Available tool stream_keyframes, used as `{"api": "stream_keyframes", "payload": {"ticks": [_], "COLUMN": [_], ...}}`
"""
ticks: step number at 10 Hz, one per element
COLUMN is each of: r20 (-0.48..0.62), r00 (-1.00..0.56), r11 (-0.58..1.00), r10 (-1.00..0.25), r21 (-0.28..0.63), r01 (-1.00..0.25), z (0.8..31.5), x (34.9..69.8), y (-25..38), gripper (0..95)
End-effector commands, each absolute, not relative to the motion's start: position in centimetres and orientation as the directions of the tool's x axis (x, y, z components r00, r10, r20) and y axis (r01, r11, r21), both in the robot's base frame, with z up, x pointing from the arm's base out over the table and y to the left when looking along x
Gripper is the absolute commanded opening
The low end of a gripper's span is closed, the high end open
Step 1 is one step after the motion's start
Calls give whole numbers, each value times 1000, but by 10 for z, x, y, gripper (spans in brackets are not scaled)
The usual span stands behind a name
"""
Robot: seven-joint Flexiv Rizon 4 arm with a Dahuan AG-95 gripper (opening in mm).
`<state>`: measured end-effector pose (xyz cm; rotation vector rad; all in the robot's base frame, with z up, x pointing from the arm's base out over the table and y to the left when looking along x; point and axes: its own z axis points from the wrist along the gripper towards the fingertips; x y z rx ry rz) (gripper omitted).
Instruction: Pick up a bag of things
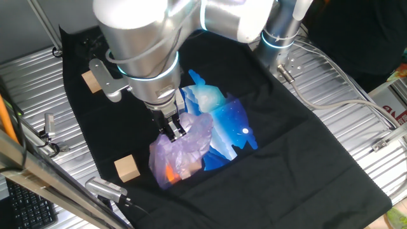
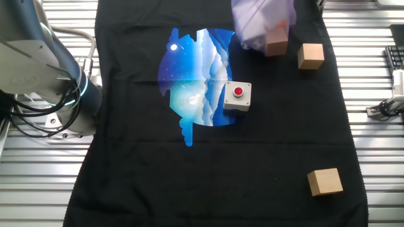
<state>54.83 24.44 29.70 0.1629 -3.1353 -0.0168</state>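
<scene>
- Right now the end effector (image 1: pixel 173 127) is right above the bag of things (image 1: pixel 181 151), fingers pinched into the crinkly pale-purple plastic near its upper edge. Looks like it's grasping the bag, prob. by a bunched fold since the body is too bulgy to span.
- Bag is directly under the end effector, over the black cloth (image 1: pixel 305 159) covering the counter; can't tell if it's lifted off yet.
- Contents: orange/pinkish items show through the plastic low down, below the fingers. Can't say what they are.
- Blue-and-white picture on the cloth shows just beside and partly behind the purple bag.
- Wooden cube (image 1: pixel 127 168) near the bag, another cube (image 1: pixel 93 81) well apart; neither is in the way.
- Red-button box (image 2: pixel 237 96) visible only from the other fixed view.
</scene>
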Motion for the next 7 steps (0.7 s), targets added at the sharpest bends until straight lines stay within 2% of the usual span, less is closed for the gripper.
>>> {"api": "stream_keyframes", "payload": {"ticks": [1,7], "r20": [-30,-36], "r00": [-994,-994], "r11": [994,994], "r10": [-106,-107], "r21": [2,-2], "r01": [-106,-107], "z": [293,289], "x": [542,535], "y": [241,238], "gripper": [0,0]}}
